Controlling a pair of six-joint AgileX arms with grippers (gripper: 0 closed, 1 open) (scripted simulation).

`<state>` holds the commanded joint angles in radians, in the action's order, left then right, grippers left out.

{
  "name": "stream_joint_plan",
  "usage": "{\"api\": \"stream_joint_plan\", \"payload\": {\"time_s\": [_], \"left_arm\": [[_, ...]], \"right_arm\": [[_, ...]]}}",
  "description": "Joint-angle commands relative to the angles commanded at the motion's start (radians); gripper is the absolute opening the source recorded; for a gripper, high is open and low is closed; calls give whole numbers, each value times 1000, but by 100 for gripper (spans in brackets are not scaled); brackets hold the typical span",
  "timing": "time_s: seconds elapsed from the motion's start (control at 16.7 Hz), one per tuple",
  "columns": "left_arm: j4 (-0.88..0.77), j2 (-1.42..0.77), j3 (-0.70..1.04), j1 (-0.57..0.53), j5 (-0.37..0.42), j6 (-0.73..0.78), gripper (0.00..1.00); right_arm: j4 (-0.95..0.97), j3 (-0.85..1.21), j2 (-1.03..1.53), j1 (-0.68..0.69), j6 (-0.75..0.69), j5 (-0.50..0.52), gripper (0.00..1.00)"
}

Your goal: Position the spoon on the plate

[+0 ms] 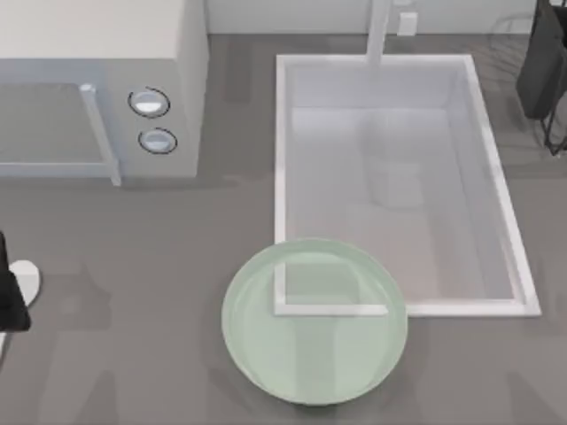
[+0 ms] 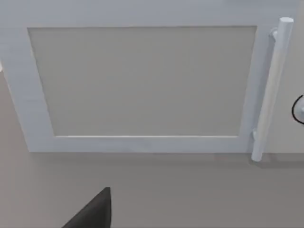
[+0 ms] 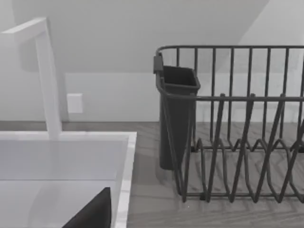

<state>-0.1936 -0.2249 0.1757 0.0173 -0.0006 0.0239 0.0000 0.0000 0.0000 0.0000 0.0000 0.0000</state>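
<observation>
Pale-green plate [image 1: 314, 354] low on the grey surface [image 1: 133, 354], lying over the near left corner of the white sink [image 1: 496, 204]. Left gripper [image 1: 9, 297] at the far left edge, facing the microwave [image 2: 142, 80]. Beside it a small white round shape [image 1: 27, 282], maybe the spoon, well apart from the plate. Right gripper [image 3: 92, 213] by the sink and the dark dish rack [image 3: 237, 142]. Cannot tell whether either gripper is clenched or released.

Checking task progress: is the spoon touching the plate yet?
Apart. The top view shows the spoon at the far left, with bare grey table between it and the plate.
</observation>
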Motion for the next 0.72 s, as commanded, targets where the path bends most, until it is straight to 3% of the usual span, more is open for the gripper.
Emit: {"api": "stream_joint_plan", "payload": {"time_s": [0.72], "left_arm": [[-718,-1008,585,58,4,78,100]], "right_arm": [[0,0,0,0,0,0,100]]}}
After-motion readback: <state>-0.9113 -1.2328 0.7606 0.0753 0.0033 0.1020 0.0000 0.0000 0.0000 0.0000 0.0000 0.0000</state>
